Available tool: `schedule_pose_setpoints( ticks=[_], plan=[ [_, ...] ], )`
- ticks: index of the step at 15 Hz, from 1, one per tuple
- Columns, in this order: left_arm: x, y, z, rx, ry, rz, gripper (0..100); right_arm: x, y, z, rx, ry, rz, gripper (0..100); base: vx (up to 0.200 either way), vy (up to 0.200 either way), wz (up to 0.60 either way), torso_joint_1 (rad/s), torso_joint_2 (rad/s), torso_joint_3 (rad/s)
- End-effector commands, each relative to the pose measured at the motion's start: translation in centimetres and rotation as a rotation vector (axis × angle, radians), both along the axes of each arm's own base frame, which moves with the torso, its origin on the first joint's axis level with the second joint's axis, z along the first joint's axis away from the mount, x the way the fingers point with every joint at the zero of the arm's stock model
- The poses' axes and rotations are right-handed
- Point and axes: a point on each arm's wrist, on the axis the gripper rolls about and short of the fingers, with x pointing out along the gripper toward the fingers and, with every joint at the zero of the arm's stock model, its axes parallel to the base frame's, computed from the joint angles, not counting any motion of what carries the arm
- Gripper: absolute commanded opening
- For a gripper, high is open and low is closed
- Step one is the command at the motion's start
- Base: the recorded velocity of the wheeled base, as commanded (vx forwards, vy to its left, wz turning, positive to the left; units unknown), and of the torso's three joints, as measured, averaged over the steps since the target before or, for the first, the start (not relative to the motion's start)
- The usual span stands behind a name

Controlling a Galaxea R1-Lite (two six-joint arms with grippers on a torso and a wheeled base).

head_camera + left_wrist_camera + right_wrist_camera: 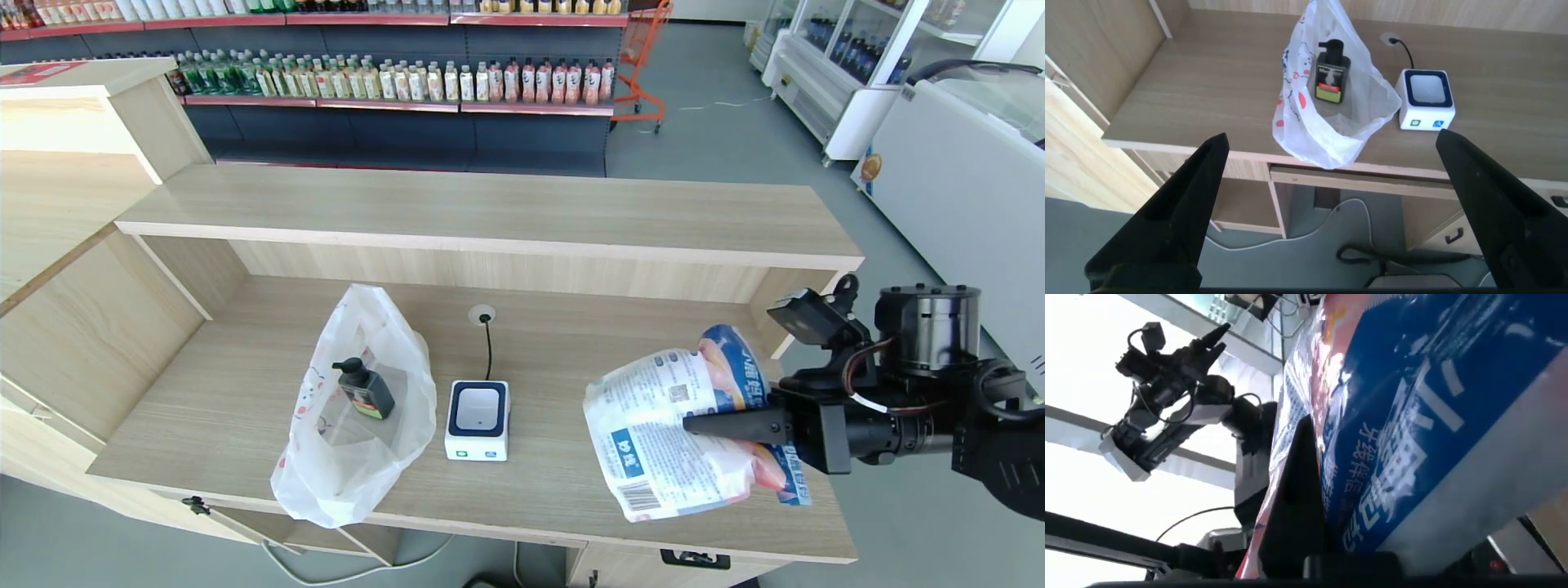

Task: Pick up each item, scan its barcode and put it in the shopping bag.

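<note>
One packet (645,408), pinched in the right gripper (702,425), hangs over the counter's (555,343) right end, long axis far to near, barcode (641,495) at its near end. The scanner (478,416) lies left of it, the bag (326,478) farther left. The left gripper (1331,147) is spread wide, empty.

Packet (653,408) white, blue band; shopping bag (326,482) translucent white, red spots; scanner (478,418) white, navy frame; bottle (367,392) black.
</note>
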Motion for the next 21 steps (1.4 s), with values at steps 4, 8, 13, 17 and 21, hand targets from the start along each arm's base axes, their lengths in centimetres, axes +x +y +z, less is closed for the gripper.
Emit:
schedule_pose_setpoints(
  ticks=[4,8,13,17,21],
  plan=[
    [0.0,0.0,0.0,0.0,0.0,0.0,100,-2.2,1.8,2.3,0.034,0.08,0.07,0,0.0,0.0,0.0,0.0,0.0,0.0],
    [0.0,0.0,0.0,0.0,0.0,0.0,100,-2.8,2.9,2.3,0.029,0.096,0.114,0,0.0,0.0,0.0,0.0,0.0,0.0],
    [0.0,0.0,0.0,0.0,0.0,0.0,100,-3.8,4.5,3.0,0.025,0.125,0.122,0,0.0,0.0,0.0,0.0,0.0,0.0],
    [0.0,0.0,0.0,0.0,0.0,0.0,100,-4.4,4.4,2.6,0.015,0.133,0.107,0,0.0,0.0,0.0,0.0,0.0,0.0],
    [0.0,0.0,0.0,0.0,0.0,0.0,100,-4.6,4.4,1.4,-0.025,0.114,0.032,0,0.0,0.0,0.0,0.0,0.0,0.0]
  ],
)
